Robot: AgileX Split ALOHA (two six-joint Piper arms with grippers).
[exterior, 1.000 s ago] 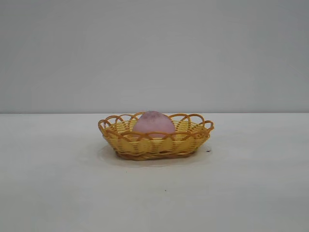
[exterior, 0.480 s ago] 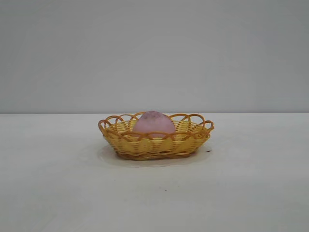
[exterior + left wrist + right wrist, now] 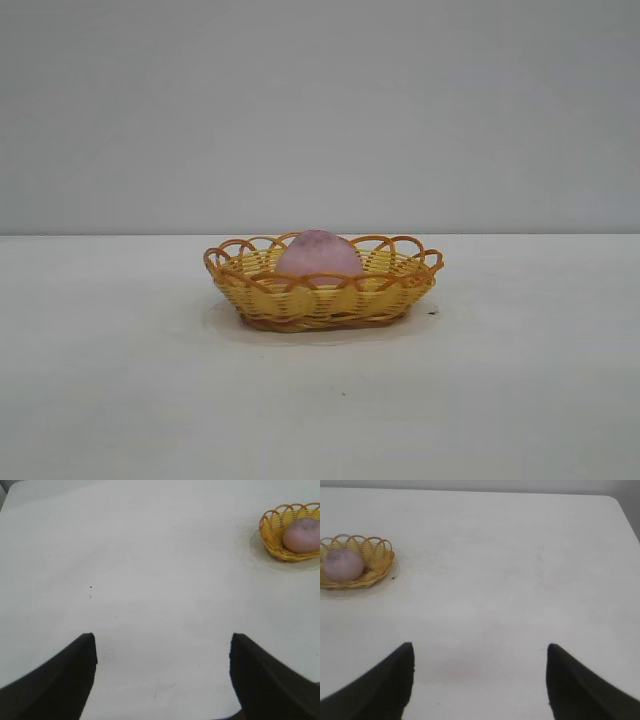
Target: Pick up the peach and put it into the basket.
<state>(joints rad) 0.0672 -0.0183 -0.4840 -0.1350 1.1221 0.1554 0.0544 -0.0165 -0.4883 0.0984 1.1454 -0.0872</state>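
Nothing shifts across the exterior views: the peach (image 3: pixel 318 254) sits in the basket (image 3: pixel 325 300) at frame centre. Both pincers, left pincer (image 3: pixel 162 675) and right pincer (image 3: pixel 479 680), gape empty over bare desk (image 3: pixel 120 400), so the task looks done.

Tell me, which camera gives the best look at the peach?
The exterior view: the peach sits centred and close, though the basket rim hides its lower part. The left wrist view and right wrist view show it from above, lying inside the basket, but small and at the frame's edge.

open table (image 3: pixel 120 400), basket (image 3: pixel 322 296) sole obstacle
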